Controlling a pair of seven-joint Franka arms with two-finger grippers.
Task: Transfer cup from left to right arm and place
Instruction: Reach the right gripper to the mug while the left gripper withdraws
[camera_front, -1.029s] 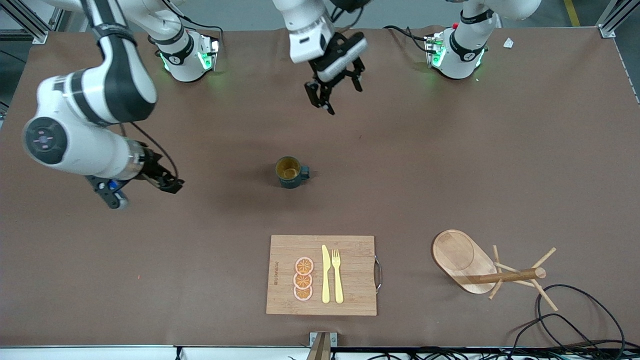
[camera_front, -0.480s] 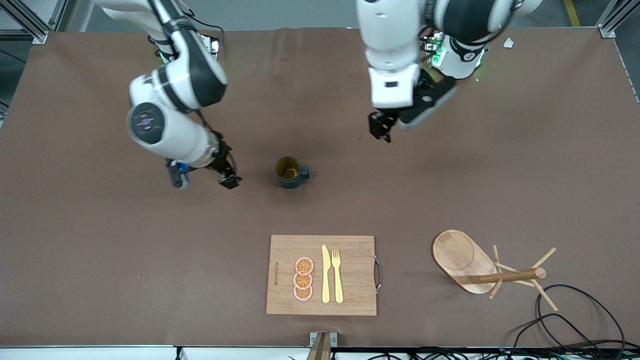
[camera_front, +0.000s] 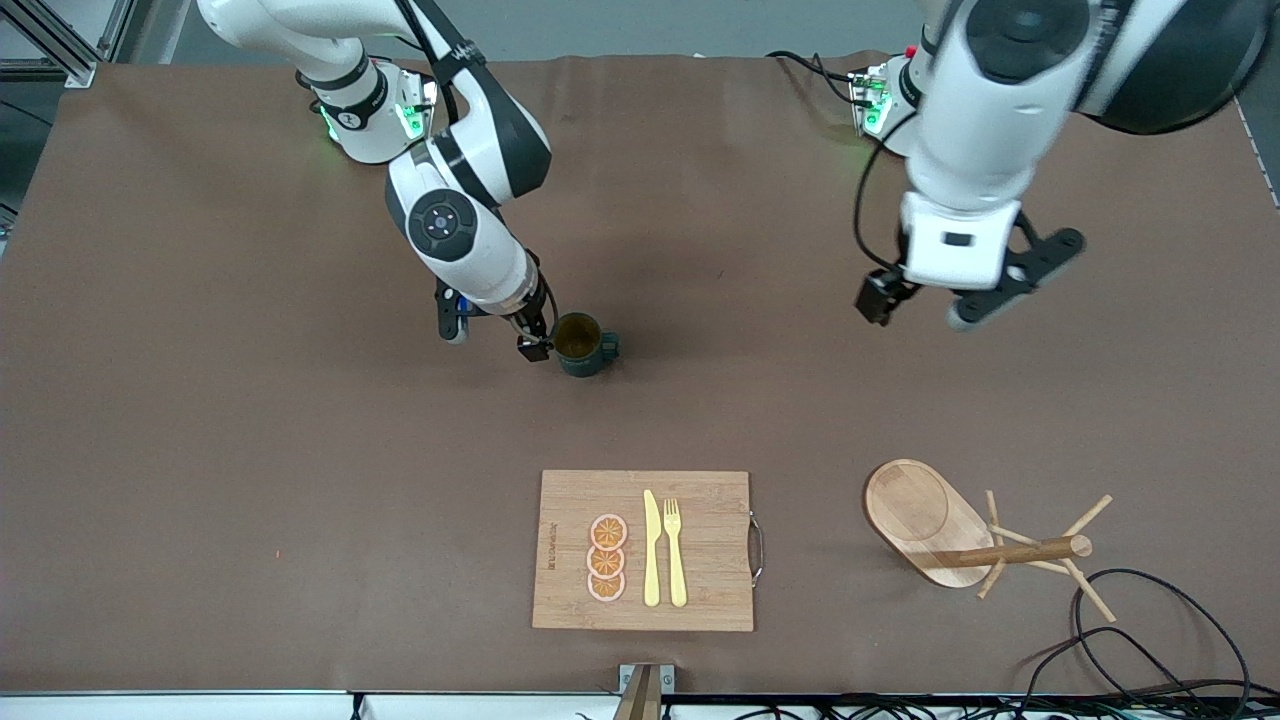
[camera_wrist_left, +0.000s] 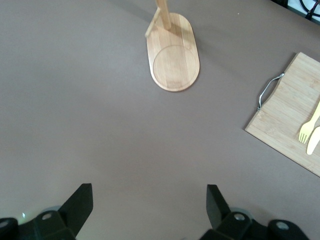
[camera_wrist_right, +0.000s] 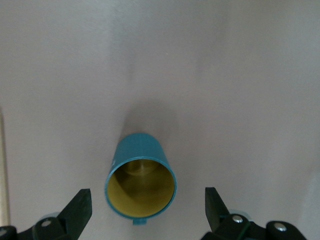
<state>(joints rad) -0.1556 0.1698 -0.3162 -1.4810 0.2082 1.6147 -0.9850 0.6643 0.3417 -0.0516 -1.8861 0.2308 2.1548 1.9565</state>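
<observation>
The cup (camera_front: 582, 344) stands upright on the brown counter (camera_front: 200, 450), near its middle, handle turned toward the left arm's end. Every place below is given from the cup.

The right claw (camera_front: 535, 345) is still well above the counter, just beside the cup on the side toward the right arm's end. From the front it looks close to the cup's wall, but it is too high to touch it. In the right wrist view the right claw (camera_wrist_right: 147, 207) is spread wide, one finger (camera_wrist_right: 77, 210) on each flank of the cup (camera_wrist_right: 140, 175), with clear gaps to the teal wall and the yellowish inside showing. It holds nothing.

The left claw (camera_front: 915, 305) hangs in the air over bare counter, well away from the cup toward the left arm's end. The left wrist view shows the left claw (camera_wrist_left: 150, 207) wide open and empty, its fingers (camera_wrist_left: 80, 202) dark against the brown surface.

The board (camera_front: 643, 550) lies nearer the front camera than the cup. It carries three orange slices (camera_front: 606, 558), a yellow knife (camera_front: 651, 548) and a fork (camera_front: 675, 550) side by side. The wooden rack (camera_front: 960, 535) stands upright toward the left arm's end of the board, also nearer the camera than the cup, its oval base (camera_wrist_left: 173, 52) visible from the left wrist
</observation>
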